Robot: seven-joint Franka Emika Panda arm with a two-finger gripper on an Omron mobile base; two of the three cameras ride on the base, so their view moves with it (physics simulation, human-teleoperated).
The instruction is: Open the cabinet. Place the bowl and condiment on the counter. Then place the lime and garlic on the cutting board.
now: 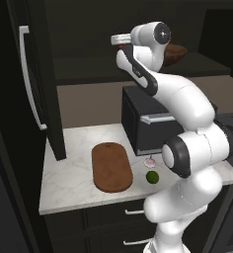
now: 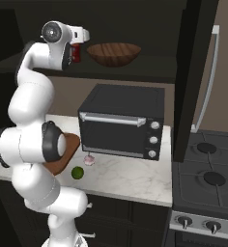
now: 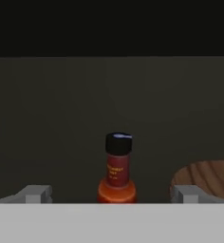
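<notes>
- Up on the open cabinet (image 2: pixel 193 77) shelf, the gripper (image 3: pixel 111 193) faces the condiment (image 3: pixel 117 170), fingers spread fully apart and holding nothing, seemingly lined up to straddle it.
- From the hand view, the bottle stands centred between the fingertips, the bowl (image 2: pixel 114 53) just beside it.
- Both base views add the lime (image 1: pixel 152 177) and garlic (image 1: pixel 150 161) on the counter (image 1: pixel 71 173), beside the cutting board (image 1: pixel 111 166).

A: What sits on the counter (image 1: pixel 69 173)?

B: The cutting board (image 1: pixel 111 167) lies flat near its middle. The black toaster oven (image 2: pixel 121 120) stands at the board's two o'clock. The garlic (image 1: pixel 150 161) rests just in front of the oven, and the lime (image 1: pixel 152 177) lies at the garlic's six o'clock, close beside it.

A: And the cabinet (image 2: pixel 149 72) shelf?

B: The condiment (image 3: pixel 117 171) stands upright there, with the bowl (image 2: pixel 114 53) at its three o'clock.
</notes>
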